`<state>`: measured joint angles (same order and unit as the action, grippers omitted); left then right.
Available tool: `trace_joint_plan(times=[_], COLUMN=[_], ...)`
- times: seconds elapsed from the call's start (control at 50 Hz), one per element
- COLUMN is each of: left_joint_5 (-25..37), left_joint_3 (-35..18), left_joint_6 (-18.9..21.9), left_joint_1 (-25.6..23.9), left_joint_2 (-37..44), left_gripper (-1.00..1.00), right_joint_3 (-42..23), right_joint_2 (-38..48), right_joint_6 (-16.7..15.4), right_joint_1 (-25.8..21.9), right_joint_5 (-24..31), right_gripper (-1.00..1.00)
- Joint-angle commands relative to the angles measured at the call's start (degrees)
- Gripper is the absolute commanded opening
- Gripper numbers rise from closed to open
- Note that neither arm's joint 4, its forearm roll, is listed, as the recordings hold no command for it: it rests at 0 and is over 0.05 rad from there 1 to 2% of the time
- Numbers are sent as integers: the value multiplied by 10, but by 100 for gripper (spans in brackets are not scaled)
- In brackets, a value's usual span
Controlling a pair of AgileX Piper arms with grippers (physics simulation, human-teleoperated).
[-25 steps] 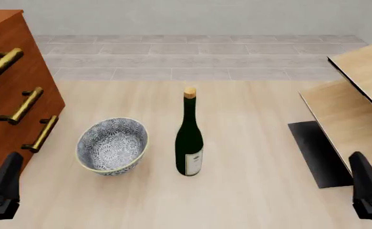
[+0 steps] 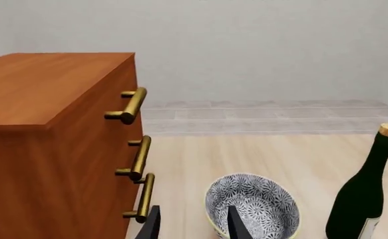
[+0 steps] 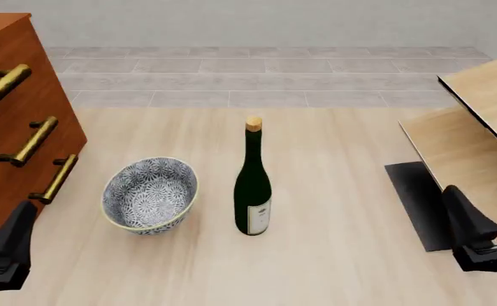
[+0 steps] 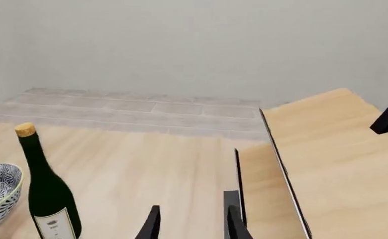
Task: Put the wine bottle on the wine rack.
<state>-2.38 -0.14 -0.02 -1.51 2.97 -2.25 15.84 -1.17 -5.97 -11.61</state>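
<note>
The wine bottle [image 3: 253,185] is dark green with a tan cork and a white label. It stands upright mid-table and shows in the left wrist view [image 2: 363,194] and the right wrist view [image 4: 48,196]. The wine rack [image 3: 474,146], pale slanted panels on a black base plate, stands at the right edge and also shows in the right wrist view [image 4: 320,164]. My left gripper [image 3: 14,237] [image 2: 194,226] is open and empty at the near left, well short of the bottle. My right gripper [image 3: 487,205] [image 4: 192,224] is open and empty at the near right, over the rack's near end.
A blue-patterned bowl [image 3: 150,194] sits just left of the bottle, a small gap between them. A reddish-brown drawer cabinet [image 3: 11,127] with brass handles fills the left side, close to my left gripper. Grey tiled floor lies beyond the table's far edge.
</note>
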Motion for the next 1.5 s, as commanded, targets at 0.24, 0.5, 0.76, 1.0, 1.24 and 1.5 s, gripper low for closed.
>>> trace_joint_plan(times=[0.24, 0.5, 0.76, 1.0, 1.24, 1.5], left_joint_5=[-26, -24, -35, -51, -51, -40], left_joint_3=[1, 1, 1, 1, 1, 0], left_joint_6=[12, 13, 13, 18, 15, 10], left_joint_1=[-3, 3, 4, 9, 13, 17], left_joint_2=[31, 33, 42, 60, 55, 45], left_gripper=[100, 100, 100, 100, 100, 100], right_joint_3=[-87, -137, -174, -201, -217, -243], right_joint_2=[211, 263, 323, 374, 400, 443], right_joint_6=[-7, -15, -28, -30, -33, -32], right_joint_1=[-98, -152, -211, -261, -286, -318], right_joint_5=[-76, -62, -72, -86, -93, -108], right_gripper=[100, 100, 100, 100, 100, 100])
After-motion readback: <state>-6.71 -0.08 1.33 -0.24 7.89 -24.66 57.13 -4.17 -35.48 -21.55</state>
